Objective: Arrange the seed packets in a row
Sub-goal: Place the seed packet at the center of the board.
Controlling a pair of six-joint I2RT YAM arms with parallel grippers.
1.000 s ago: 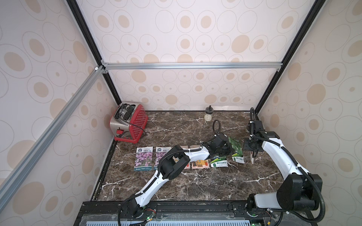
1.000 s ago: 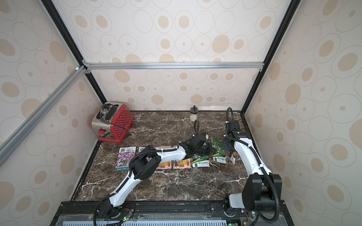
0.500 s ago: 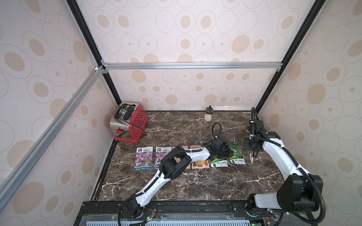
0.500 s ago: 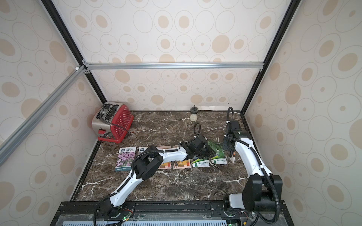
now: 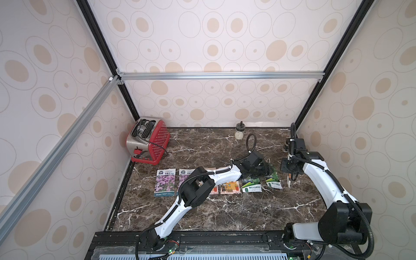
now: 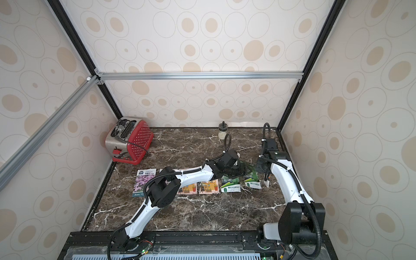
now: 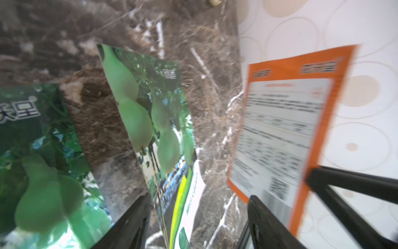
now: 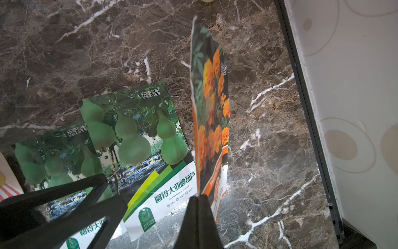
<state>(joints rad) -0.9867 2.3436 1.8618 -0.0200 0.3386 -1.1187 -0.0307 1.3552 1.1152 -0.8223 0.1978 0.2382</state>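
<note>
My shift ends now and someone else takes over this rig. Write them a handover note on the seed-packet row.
Left gripper: open, holding nothing, over the right-hand green gourd-print packet.
Right gripper: shut on the orange marigold-print packet, held on edge at the row's right end.
Done: six packets lie in a row on the dark marble table: two purple-flower packets, two pink-orange shopfront packets, and two gourd ones. The white left arm hides parts of the row.
Left: lay the marigold packet flat at the right end. The right-hand gourd packet looks skewed and probably needs straightening.
</note>
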